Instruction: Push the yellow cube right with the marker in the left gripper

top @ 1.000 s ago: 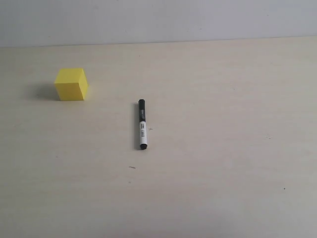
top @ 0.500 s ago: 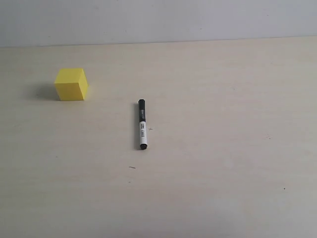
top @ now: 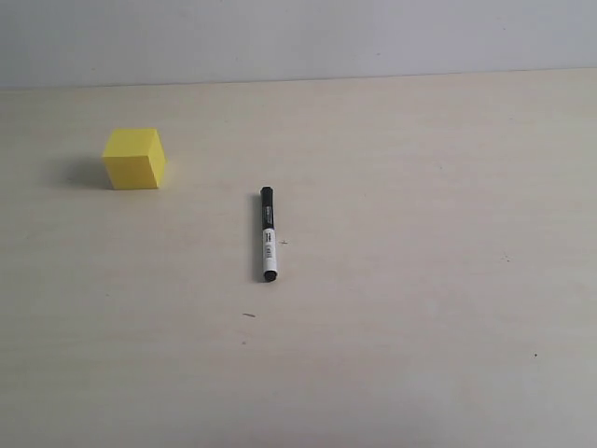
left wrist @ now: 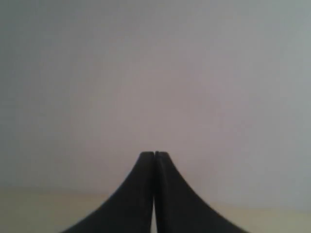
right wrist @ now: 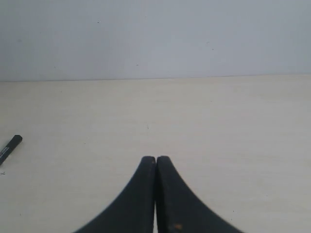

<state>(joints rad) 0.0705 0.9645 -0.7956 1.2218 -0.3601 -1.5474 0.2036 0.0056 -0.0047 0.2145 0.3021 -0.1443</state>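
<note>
Two clenched, empty: left end effector [left wrist: 154, 156], right end effector [right wrist: 155, 159].
Black-and-white marker [top: 268, 233]: we see it lying well apart from small bright-yellow cube [top: 134, 159].

Neither marker [top: 268, 233] nor yellow cube [top: 134, 159] has moved.

You won't find any text here that you can read. The marker [top: 268, 234], lying near the middle of the table [top: 420, 280], carries dark print on its white barrel. That print is too small and blurred for you to make out any word, brand or number.
</note>
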